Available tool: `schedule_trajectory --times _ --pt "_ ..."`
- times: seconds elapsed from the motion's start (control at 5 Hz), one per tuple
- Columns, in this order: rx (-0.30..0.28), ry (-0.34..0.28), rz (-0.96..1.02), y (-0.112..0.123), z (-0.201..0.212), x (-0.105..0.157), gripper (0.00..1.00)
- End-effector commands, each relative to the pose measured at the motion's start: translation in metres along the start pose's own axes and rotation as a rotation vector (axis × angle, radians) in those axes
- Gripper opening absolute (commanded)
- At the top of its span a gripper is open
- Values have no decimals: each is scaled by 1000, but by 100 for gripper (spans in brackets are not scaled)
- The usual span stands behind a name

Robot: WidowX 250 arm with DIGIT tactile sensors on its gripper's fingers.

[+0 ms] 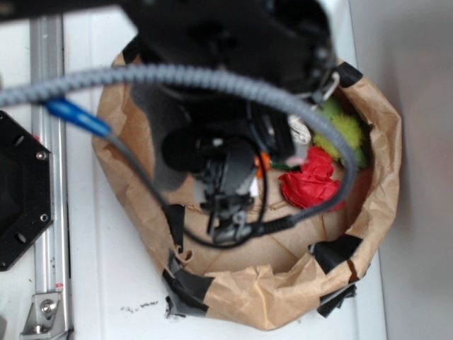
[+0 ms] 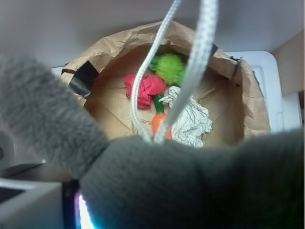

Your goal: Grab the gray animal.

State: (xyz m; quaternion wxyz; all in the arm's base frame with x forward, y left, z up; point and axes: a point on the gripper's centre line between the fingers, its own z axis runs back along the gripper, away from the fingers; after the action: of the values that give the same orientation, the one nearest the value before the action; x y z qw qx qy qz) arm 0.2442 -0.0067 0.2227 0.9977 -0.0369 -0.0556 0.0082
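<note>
The gray animal [image 2: 190, 186] fills the whole lower part of the wrist view, very close to the camera and out of focus. Its fuzzy gray fabric runs from the left edge down to the right edge, and one thick limb reaches up toward the upper left. In the exterior view a blurred gray shape [image 1: 166, 120] shows just beside the left of the arm, above the left inside of the paper bag [image 1: 248, 297]. The animal is therefore right at the pincer [image 1: 230, 219], raised above the floor of the bag. The pincer is clenched on the animal.

Below, on the floor of the brown bag, other things lie. A red crumpled cloth [image 2: 145, 90] is near the far wall, with a fuzzy green plush toy [image 2: 170, 67] just beside it. A toy carrot [image 2: 159, 121] lies in the middle, touching a wrinkly white cloth [image 2: 190, 119] on its right side. A gray braided cable [image 2: 195, 71] hangs in a loop in front of the camera.
</note>
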Motion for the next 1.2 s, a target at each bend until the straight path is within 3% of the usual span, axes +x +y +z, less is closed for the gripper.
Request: schedule_trajectory --times 0.0,0.2,1.0 --pt "8 -91 4 8 16 1 0" --pt "30 -99 12 9 17 -1 0" --pt "2 -88 10 9 17 -9 0"
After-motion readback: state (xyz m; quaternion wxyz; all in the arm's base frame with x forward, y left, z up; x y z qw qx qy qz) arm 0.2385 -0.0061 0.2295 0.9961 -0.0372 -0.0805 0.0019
